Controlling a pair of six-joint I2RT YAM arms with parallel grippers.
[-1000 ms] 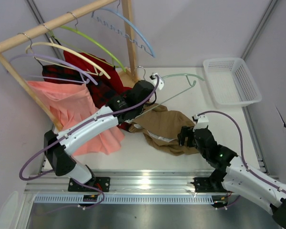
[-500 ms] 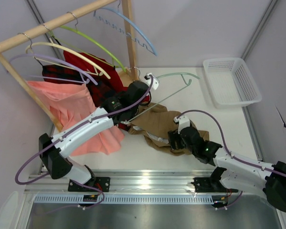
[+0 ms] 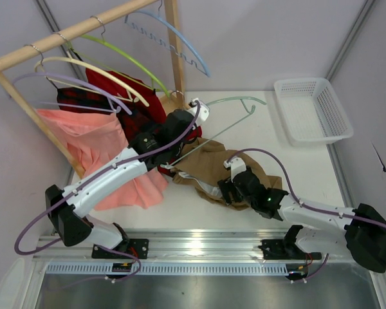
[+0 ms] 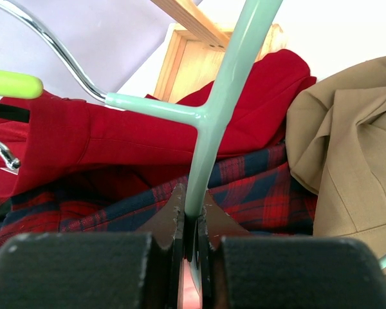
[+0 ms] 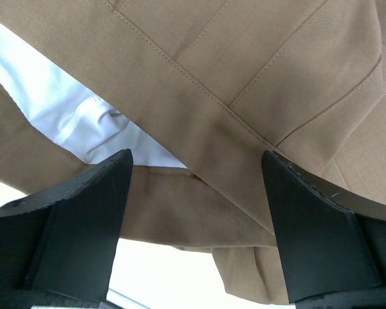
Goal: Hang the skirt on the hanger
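The tan skirt (image 3: 209, 162) lies crumpled mid-table, its white lining (image 5: 71, 109) showing at the near edge. The pale sage-green hanger (image 3: 238, 99) is tilted over the skirt's far side, its lower bar running down toward the skirt. My left gripper (image 3: 182, 120) is shut on the hanger (image 4: 209, 116) just below where its silver hook joins. The skirt also shows at the right of the left wrist view (image 4: 347, 148). My right gripper (image 3: 226, 187) is open at the skirt's near edge. In the right wrist view the gripper (image 5: 196, 193) spans a fold of the skirt (image 5: 244, 84) with its jaws wide apart.
A wooden rack (image 3: 64, 35) at back left carries several hangers, among them a light blue one (image 3: 180, 38) and a lime one (image 3: 128, 58). A red-and-black plaid skirt (image 3: 125, 119), a red garment (image 4: 148, 135) and a salmon-pink skirt (image 3: 90, 145) hang there. A white basket (image 3: 312, 109) stands back right.
My right gripper has moved left along the skirt's near edge, staying open. My left gripper has shifted slightly left with the hanger.
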